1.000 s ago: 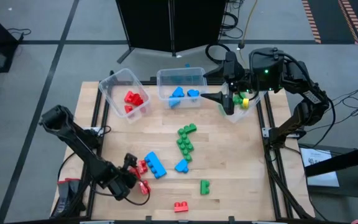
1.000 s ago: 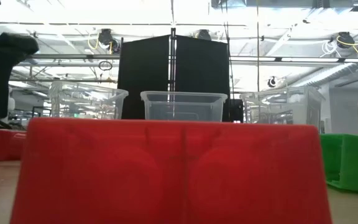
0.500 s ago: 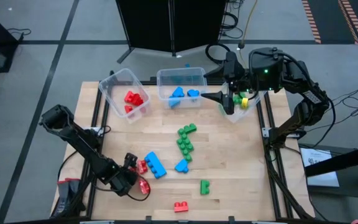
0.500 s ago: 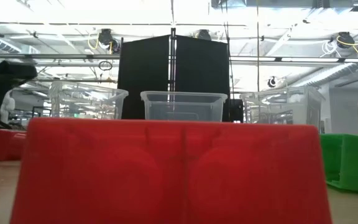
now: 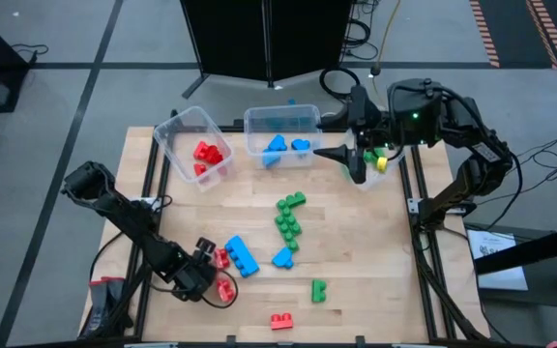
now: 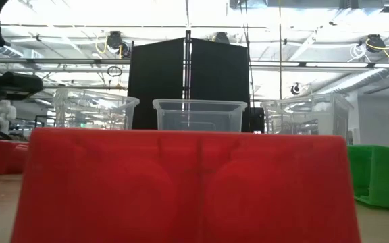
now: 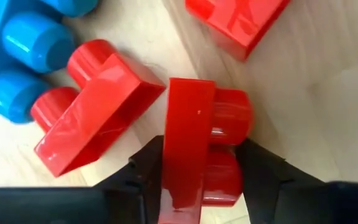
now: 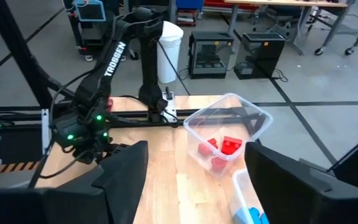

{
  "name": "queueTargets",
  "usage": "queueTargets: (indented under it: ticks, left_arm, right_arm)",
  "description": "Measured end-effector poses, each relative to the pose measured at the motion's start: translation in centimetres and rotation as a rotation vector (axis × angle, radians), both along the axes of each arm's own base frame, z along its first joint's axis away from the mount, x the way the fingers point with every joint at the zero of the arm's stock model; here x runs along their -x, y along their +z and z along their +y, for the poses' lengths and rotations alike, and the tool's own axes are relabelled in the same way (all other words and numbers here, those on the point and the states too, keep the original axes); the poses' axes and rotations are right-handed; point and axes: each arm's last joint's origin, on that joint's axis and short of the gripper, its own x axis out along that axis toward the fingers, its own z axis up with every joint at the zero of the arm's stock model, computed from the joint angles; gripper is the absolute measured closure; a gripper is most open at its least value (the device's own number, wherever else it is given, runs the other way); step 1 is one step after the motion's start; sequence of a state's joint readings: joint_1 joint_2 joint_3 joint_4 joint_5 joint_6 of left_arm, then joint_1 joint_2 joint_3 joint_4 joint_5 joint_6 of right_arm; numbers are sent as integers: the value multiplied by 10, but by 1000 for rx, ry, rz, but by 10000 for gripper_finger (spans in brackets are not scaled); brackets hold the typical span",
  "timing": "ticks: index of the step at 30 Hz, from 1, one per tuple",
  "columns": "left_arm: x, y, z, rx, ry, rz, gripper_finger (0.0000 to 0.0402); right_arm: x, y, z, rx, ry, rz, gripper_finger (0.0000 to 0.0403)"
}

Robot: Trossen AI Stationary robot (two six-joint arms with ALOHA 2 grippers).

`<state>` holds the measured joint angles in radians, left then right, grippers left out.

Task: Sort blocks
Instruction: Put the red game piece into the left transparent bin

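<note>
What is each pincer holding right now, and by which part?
The left pincer clamps a red block by its studs and base. The right pincer holds nothing.

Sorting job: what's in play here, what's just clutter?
In play:
- red block in left claw
- loose blocks on table
- three clear bins
- right claw, by the bins

Clutter:
- black panel behind table
- cables on floor
</note>
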<state>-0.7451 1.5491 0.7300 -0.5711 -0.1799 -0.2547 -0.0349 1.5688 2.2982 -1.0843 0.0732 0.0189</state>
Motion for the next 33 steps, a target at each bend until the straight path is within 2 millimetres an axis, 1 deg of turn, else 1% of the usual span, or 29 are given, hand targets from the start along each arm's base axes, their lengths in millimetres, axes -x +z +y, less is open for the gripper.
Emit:
queueTargets:
  ticks: [4, 8, 11, 14, 18, 21, 26, 30, 33]
  left_arm:
    - [-2, 2, 1, 10, 71, -4, 258]
    - [-6, 12, 1, -56, 151, -70, 260]
    - [-14, 29, 2, -62, 215, -165, 261]
    - [-16, 47, 6, -56, 258, -202, 262]
    - [-18, 79, 14, -24, 314, -291, 262]
    - [-17, 105, 21, -15, 378, -388, 262]
    - [-16, 161, 35, -33, 497, -706, 262]
    - [-12, 206, 44, -52, 542, -956, 262]
    - [-11, 233, 46, -62, 538, -1119, 262]
  right_arm:
    - [0, 0, 4, 0, 18, 0, 155]
    - [2, 1, 9, 1, 37, -6, 161]
    - [6, 3, 12, 1, 48, -16, 161]
    - [10, 5, 13, 3, 52, -25, 161]
    - [14, 7, 13, 3, 52, -28, 161]
    - [14, 6, 14, -11, 101, -22, 161]
    - [14, 6, 15, -10, 134, -25, 161]
    - [6, 8, 15, 29, 143, -61, 161]
    - [-8, 11, 15, 46, 155, -126, 161]
